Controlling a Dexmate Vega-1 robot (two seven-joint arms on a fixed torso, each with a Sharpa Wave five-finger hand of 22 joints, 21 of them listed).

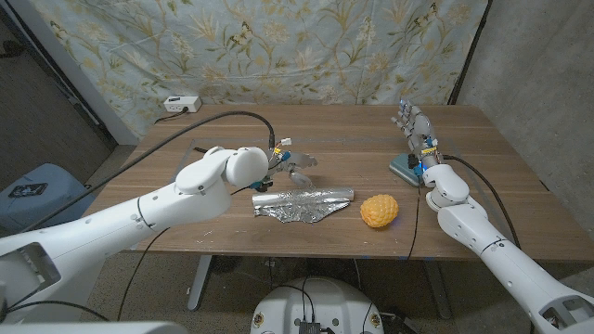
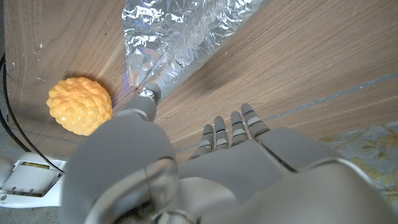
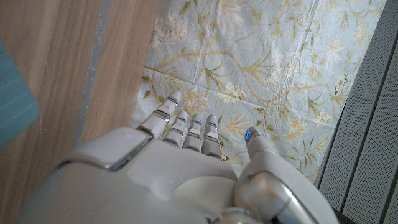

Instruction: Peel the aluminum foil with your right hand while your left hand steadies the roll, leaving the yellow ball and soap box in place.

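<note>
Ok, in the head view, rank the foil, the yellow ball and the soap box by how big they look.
1. Aluminum foil, clearly largest, spread wide on the table.
2. Yellow ball.
3. Soap box, which looks smallest, but the right hand partly hides it and it lies farther away, so this rank is unsure.

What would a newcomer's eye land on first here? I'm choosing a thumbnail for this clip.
Most likely the crinkled aluminum foil, partly unrolled at the table's middle, glinting against the dark wood. Next, the bumpy yellow ball just to its right. The left hand hovers open behind the foil, while the right hand is raised, fingers toward the curtain, by the teal soap box at the right.
</note>
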